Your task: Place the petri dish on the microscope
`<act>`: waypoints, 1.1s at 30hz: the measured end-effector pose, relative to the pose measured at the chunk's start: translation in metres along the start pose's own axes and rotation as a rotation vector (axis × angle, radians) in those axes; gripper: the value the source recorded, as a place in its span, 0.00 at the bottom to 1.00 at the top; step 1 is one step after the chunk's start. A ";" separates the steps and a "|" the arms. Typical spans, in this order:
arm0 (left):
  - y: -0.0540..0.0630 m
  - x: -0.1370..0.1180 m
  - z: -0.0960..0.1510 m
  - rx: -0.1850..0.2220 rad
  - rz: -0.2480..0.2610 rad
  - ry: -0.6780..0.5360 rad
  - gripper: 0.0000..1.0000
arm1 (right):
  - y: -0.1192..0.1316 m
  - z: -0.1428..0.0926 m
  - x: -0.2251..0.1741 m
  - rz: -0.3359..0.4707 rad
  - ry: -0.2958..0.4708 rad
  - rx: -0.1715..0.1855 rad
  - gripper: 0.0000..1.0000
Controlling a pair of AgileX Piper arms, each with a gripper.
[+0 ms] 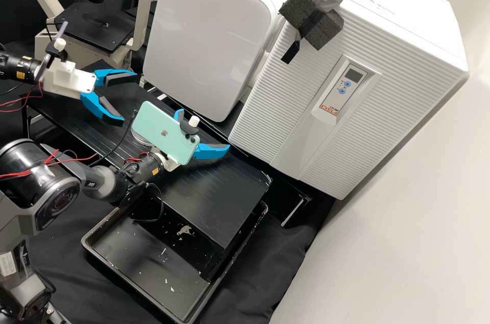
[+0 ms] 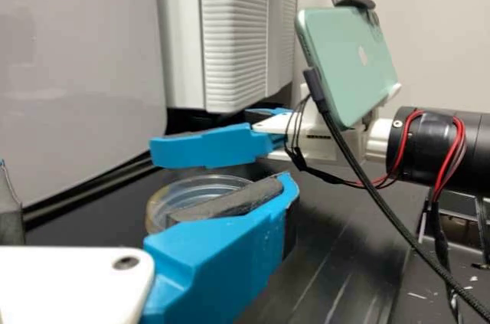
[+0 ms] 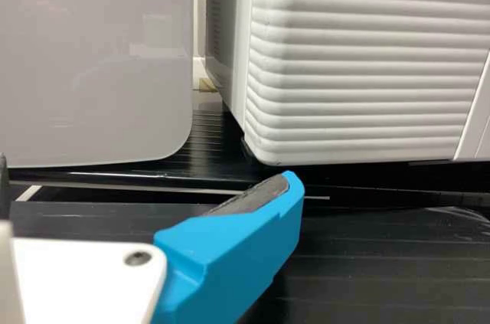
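My left gripper (image 1: 128,97) is open at the upper left in the high view, over the bench. The clear petri dish (image 1: 137,137) lies on the black bench, partly covered by the phone on the right arm. My right gripper (image 1: 203,130) stands open beyond that phone, to the right of the dish. In the left wrist view the round dish (image 2: 162,200) is partly behind one blue finger of my left gripper (image 2: 144,186). Nothing is between the fingers of my right gripper (image 3: 147,178) in its wrist view. The microscope (image 1: 92,25), with a black stage, stands at the back left.
A grey-white panelled unit (image 1: 204,33) and a ribbed white appliance (image 1: 352,84) line the back of the bench (image 1: 214,201). A black tray (image 1: 138,270) with pale scraps lies in front, below the bench edge. A cable hangs from the phone (image 2: 348,63).
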 end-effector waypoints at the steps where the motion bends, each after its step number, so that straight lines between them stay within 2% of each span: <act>1: -0.002 0.003 0.000 -0.003 -0.008 -0.001 1.00 | 0.000 0.000 0.000 0.000 0.000 0.000 1.00; 3: -0.005 0.008 0.000 -0.017 -0.028 0.002 1.00 | 0.000 0.000 0.000 0.000 0.000 0.000 1.00; 6: -0.009 0.015 0.002 -0.015 -0.048 0.002 1.00 | 0.000 0.000 0.000 0.000 0.000 0.000 1.00; 20: -0.024 0.045 0.015 0.012 -0.125 -0.031 1.00 | 0.000 0.000 0.000 0.000 0.000 0.000 1.00; 31: -0.028 0.056 0.010 0.012 -0.126 -0.031 1.00 | 0.000 0.000 0.000 0.000 0.000 0.000 1.00; 33: -0.028 0.058 0.010 -0.002 -0.123 -0.033 1.00 | 0.000 0.000 0.000 0.000 0.000 0.000 1.00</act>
